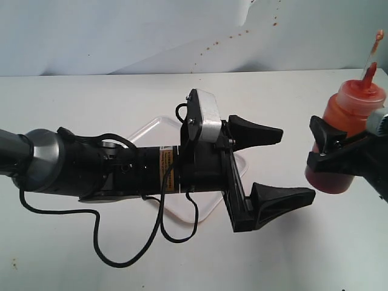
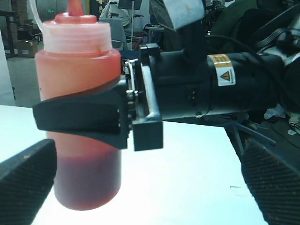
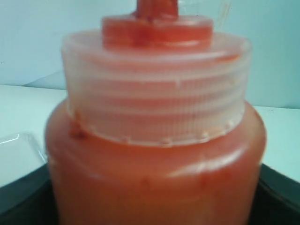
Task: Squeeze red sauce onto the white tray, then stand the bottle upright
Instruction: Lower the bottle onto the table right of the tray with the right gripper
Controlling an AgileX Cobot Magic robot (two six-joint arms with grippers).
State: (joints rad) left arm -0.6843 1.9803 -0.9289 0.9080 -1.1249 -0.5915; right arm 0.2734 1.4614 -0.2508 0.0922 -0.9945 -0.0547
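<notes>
The translucent orange-red plastic squeeze bottle (image 1: 347,121) looks smooth and slightly glossy, and its cloudy plastic screw collar (image 3: 157,98) is ribbed in fine rings. The flat white plastic tray (image 1: 151,130) is smooth with a faint sheen. The white desk (image 1: 91,97) is matt and smooth. The jaws of the left gripper (image 1: 297,162) are matt black plastic with finely ridged inner pads (image 2: 274,180).

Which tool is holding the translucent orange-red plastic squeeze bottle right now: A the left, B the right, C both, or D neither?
B: the right tool is shut around the translucent orange-red plastic squeeze bottle, while the left tool stands open and empty.
</notes>
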